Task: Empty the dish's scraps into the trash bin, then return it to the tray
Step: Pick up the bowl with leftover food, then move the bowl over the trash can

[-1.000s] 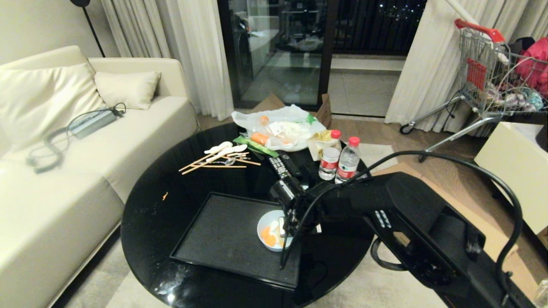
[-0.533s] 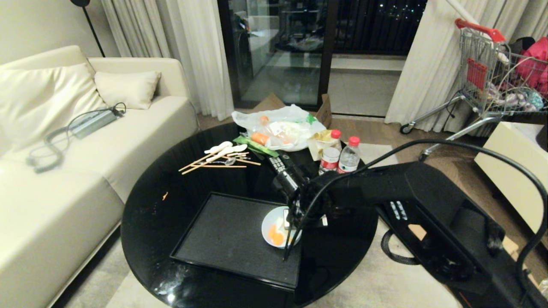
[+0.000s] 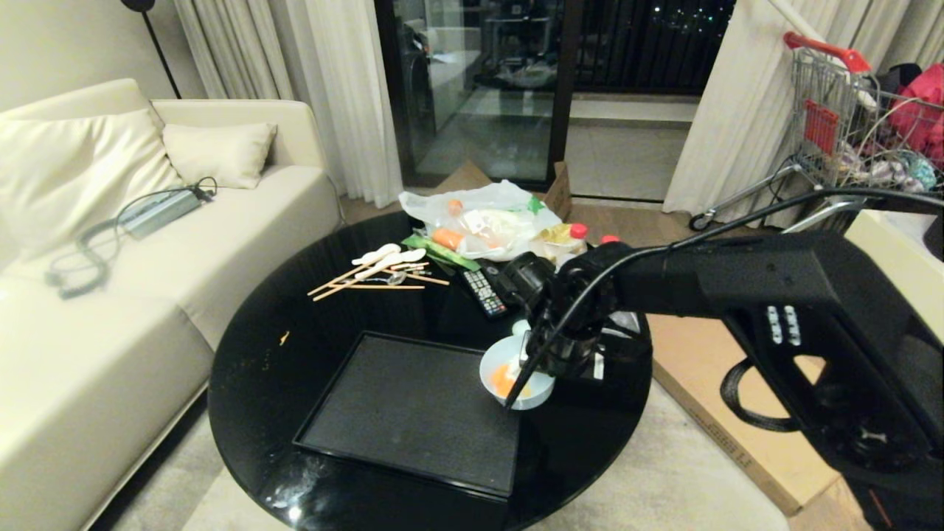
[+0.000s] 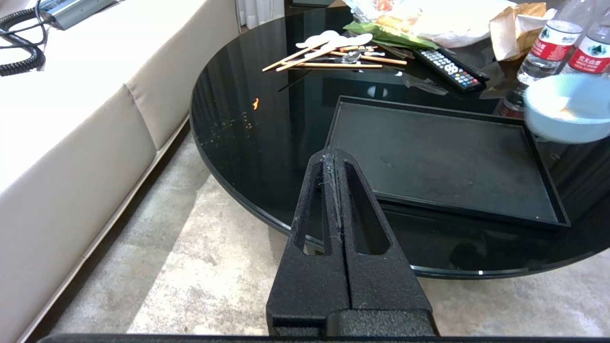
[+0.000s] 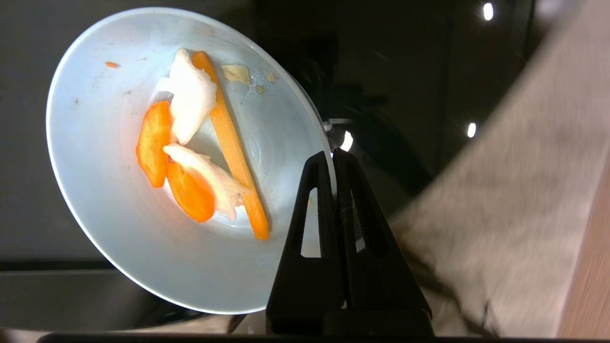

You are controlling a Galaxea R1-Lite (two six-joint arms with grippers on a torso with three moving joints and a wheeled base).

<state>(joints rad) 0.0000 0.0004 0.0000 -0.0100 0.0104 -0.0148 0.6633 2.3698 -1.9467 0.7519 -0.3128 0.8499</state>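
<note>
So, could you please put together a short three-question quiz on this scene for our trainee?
1. True or false: the small pale blue-white bowl rests flat on the large black rectangular tray.
2. Which gripper holds the bowl's rim? A left B right
3. Fill in: the orange and white scraps are still ___ the bowl.

Key: 1 false, it is lifted at the tray's right edge; 2 B; 3 inside.

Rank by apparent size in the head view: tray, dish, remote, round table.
1. round table
2. tray
3. and 4. dish, pinched at its rim by the right gripper, and remote: they look about alike, and the dish is lifted nearer the camera, so I won't rank them.
</note>
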